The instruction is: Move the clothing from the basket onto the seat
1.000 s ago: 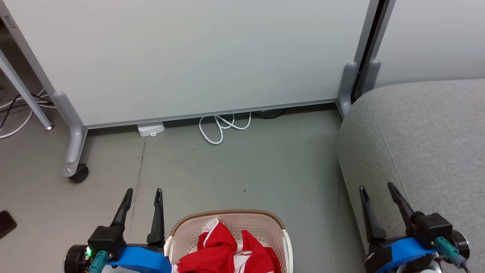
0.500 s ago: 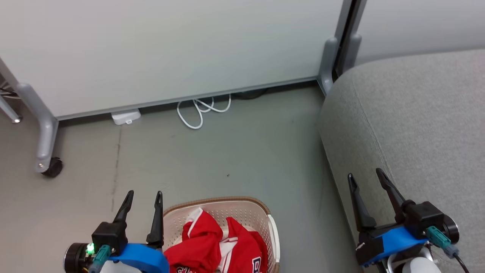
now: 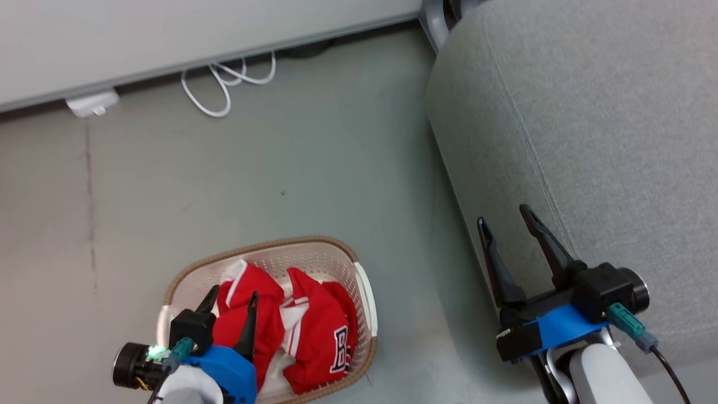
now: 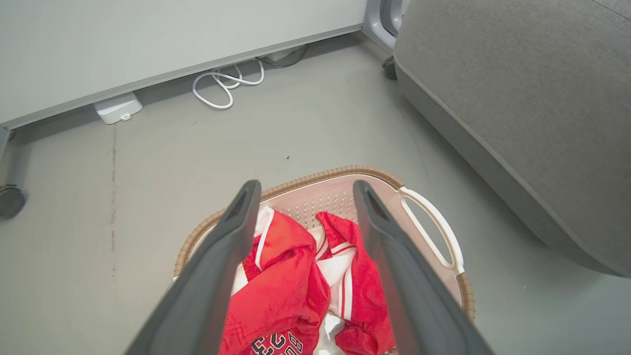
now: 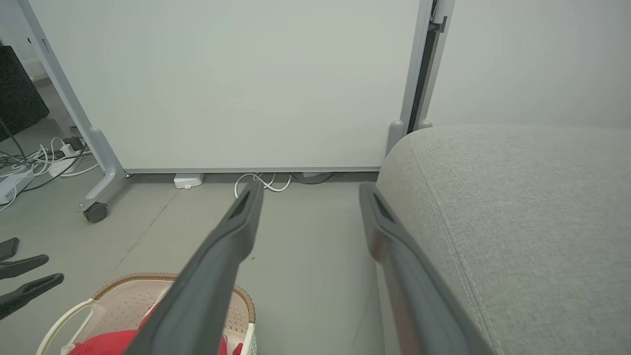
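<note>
From the head view, the clothing lies crumpled in the basket on the floor, red with white trim. The left end effector, fingers spread, now hangs over it where a second ago it stood beside the rim, while the right end effector, likewise spread and empty, hovers at the grey seat's edge. Along the left wrist view, the basket's white side handle and dark lettering on the cloth come clear; the right wrist view adds a wheeled partition behind the seat.
</note>
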Tool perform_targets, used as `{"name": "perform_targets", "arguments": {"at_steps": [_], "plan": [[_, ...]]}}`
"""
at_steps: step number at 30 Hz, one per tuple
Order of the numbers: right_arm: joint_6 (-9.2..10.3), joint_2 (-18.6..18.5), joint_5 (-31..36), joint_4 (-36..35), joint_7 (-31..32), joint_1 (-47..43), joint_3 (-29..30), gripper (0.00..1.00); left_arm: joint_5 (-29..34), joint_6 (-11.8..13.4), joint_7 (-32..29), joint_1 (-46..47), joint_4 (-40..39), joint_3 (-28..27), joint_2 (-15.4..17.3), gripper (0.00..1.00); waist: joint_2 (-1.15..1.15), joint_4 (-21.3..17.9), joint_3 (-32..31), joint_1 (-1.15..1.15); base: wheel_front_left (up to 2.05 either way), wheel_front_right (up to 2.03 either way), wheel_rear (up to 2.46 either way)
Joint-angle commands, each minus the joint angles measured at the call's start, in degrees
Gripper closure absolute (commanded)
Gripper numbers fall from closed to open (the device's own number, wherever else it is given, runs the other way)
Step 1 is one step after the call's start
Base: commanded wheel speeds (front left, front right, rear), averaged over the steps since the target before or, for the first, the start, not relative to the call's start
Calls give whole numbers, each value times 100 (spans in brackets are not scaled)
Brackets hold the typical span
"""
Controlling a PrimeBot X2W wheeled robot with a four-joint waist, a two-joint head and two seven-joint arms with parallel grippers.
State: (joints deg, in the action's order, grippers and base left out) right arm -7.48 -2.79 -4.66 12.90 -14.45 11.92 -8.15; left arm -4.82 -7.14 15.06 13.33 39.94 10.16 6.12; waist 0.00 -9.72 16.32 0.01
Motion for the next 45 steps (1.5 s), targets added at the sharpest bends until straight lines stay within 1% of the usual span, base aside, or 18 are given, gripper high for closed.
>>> {"name": "perform_targets", "arguments": {"at_steps": [1, 5, 11, 15, 23, 26, 31, 34, 40, 45], "plan": [[-3, -18, -31, -48, -34, 144, -30, 0, 43, -36, 18, 220, 132, 61, 68, 0, 0, -275, 492, -1, 0, 0, 0], [-3, -17, -107, -101, -47, 293, -112, 0, -12, -30, 18, 618, 685, 219, 127, 0, 0, -396, 935, -1, 0, 0, 0], [-3, -16, -237, -246, -73, 450, -225, 0, 71, -32, 5, 1217, 1477, 465, 240, 0, 0, -558, 1561, -1, 0, 0, 0], [-3, -15, -329, -434, -80, 608, -278, 0, 170, -32, -76, 1625, 1897, 641, 384, 0, 0, -656, 1988, -1, 0, 0, 0], [-3, -16, -416, -881, -82, 743, -359, 0, 328, 254, -222, 2290, 2513, 757, 587, 0, 0, -795, 2583, -1, 0, 0, 0], [-3, -15, -453, -1008, -83, 790, -386, 0, 311, 324, -267, 2487, 2683, 752, 646, 0, 0, -846, 2766, -1, 0, 0, 0], [-3, -15, -481, -1171, -83, 841, -430, 0, 389, 525, -283, 2791, 2872, 824, 788, 0, 0, -911, 3018, -1, 0, 0, 0], [-3, -15, -520, -1205, -83, 875, -470, 0, 472, 571, -330, 2934, 2968, 926, 840, 0, 0, -936, 3125, -1, 0, 0, 0], [-3, -15, -592, -1226, -84, 916, -558, 0, 647, 780, -844, 3177, 3183, 1142, 939, 0, 0, -983, 3270, -1, 0, 0, 0], [-3, -15, -647, -1239, -84, 950, -595, 0, 665, 841, -1032, 3248, 3253, 1210, 977, 0, 0, -1028, 3339, -1, 0, 0, 0]]}}
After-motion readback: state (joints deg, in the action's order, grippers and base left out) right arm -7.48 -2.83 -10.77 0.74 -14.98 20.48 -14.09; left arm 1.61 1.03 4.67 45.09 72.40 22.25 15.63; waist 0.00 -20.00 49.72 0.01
